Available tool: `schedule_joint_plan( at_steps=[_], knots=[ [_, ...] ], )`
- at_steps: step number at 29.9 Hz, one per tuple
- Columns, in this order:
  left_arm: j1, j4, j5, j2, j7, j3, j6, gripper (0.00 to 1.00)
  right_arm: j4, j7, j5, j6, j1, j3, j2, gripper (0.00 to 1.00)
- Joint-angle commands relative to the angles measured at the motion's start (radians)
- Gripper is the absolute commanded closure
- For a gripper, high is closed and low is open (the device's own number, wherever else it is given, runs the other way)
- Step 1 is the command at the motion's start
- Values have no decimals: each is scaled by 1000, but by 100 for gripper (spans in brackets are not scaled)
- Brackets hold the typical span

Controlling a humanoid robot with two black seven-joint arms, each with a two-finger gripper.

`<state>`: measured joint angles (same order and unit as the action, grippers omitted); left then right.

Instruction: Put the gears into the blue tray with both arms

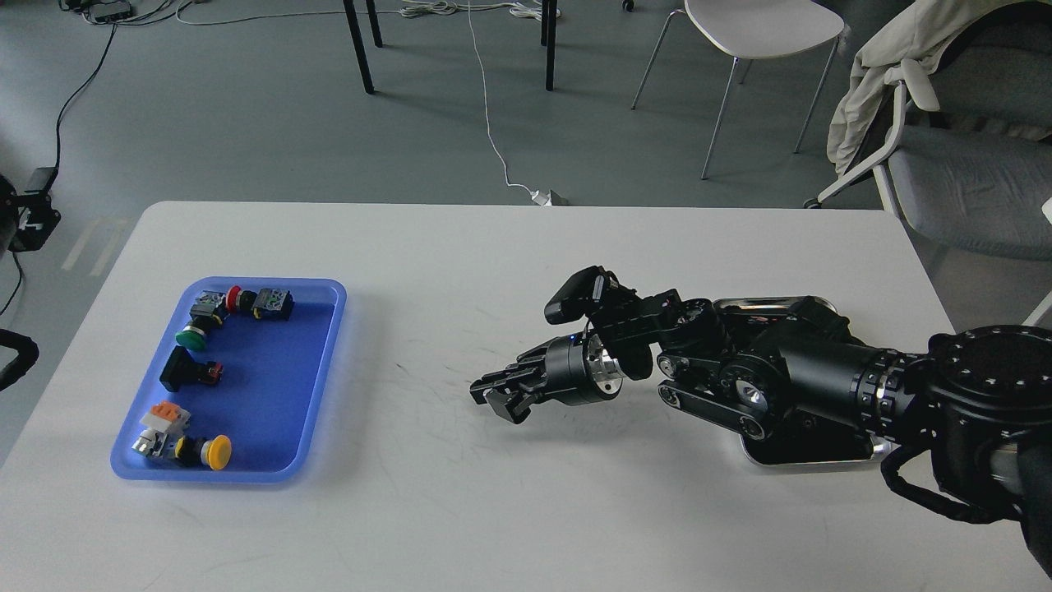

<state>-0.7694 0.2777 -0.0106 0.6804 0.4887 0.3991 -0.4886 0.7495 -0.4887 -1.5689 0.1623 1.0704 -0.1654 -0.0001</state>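
The blue tray (pixel 335 333) lies at the table's left and holds several coloured-cap push-button switches (pixel 218 452). No gears show in this view. My right arm reaches in from the right, low over the table's middle. Its gripper (pixel 496 398) points left toward the blue tray and hovers just above the tabletop, well right of the tray. Its dark fingers overlap, so I cannot tell whether they are apart, and nothing shows between them. Of my left arm, only a black piece (pixel 33 210) and a cable loop (pixel 16 362) show at the left edge.
A shiny steel tray (pixel 809 465) with a dark inside lies under my right forearm, mostly hidden. Bare white table (pixel 427 510) lies between the two trays. Chairs and cables stand on the floor beyond the table's far edge.
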Motion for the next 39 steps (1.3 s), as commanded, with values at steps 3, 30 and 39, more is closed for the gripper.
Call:
schedule_joint_plan(
  at_steps=[3, 30, 39],
  knots=[
    [12, 0, 1, 5, 0, 1, 0, 1, 2, 0, 7, -39, -44, 1, 0, 99],
    [15, 1, 3, 14, 0, 4, 0, 1, -27, 0, 10, -192, -132, 6, 0, 76],
    [15, 0, 3, 28, 0, 3, 0, 1, -27, 0, 47, -185, -130, 44, 0, 26]
  ],
)
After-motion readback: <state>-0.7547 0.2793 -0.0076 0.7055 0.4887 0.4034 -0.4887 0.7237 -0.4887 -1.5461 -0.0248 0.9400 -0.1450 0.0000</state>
